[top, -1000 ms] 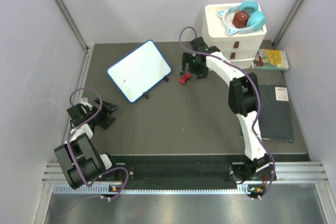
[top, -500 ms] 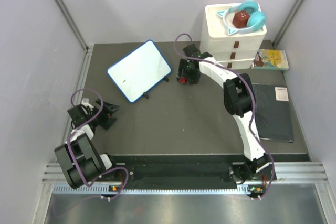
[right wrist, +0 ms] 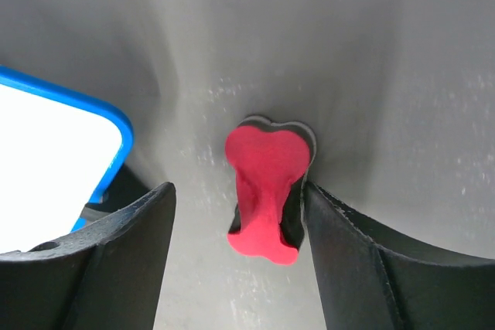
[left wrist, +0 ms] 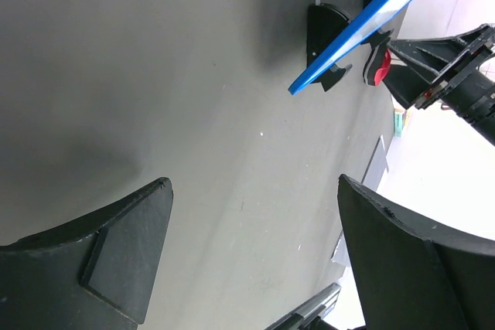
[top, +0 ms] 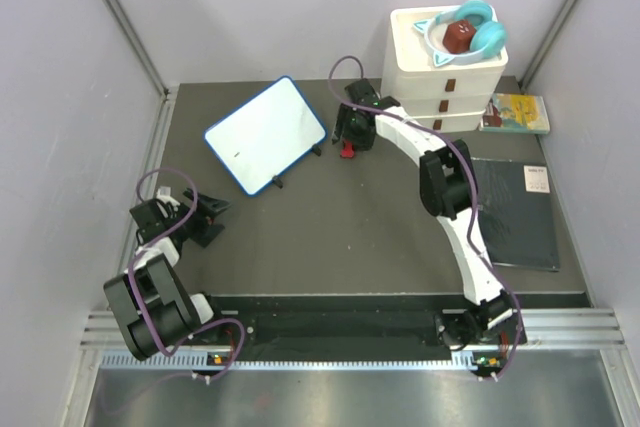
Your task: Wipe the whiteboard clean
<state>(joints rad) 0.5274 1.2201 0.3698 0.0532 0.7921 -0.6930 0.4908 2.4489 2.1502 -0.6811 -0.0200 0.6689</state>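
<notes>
The whiteboard [top: 266, 134], white with a thin blue frame and black feet, stands tilted at the back left of the table; its corner shows in the right wrist view [right wrist: 54, 160] and its blue edge in the left wrist view [left wrist: 363, 25]. A red eraser with a black base [top: 348, 150] lies just right of it. My right gripper [top: 350, 137] is open and straddles the eraser [right wrist: 267, 187]; the right finger [right wrist: 371, 260] touches its side, the left finger stands apart. My left gripper [top: 200, 217] is open and empty, low over the table at the left.
A white drawer unit [top: 445, 72] with teal headphones [top: 465, 27] stands at the back right. A booklet [top: 518, 112] lies beside it. A flat black pad [top: 520, 212] lies at the right. Grey walls enclose the table.
My right gripper has moved left, toward the whiteboard, and now sits over the red eraser, which lay in plain sight a second ago. The left arm has not moved.
</notes>
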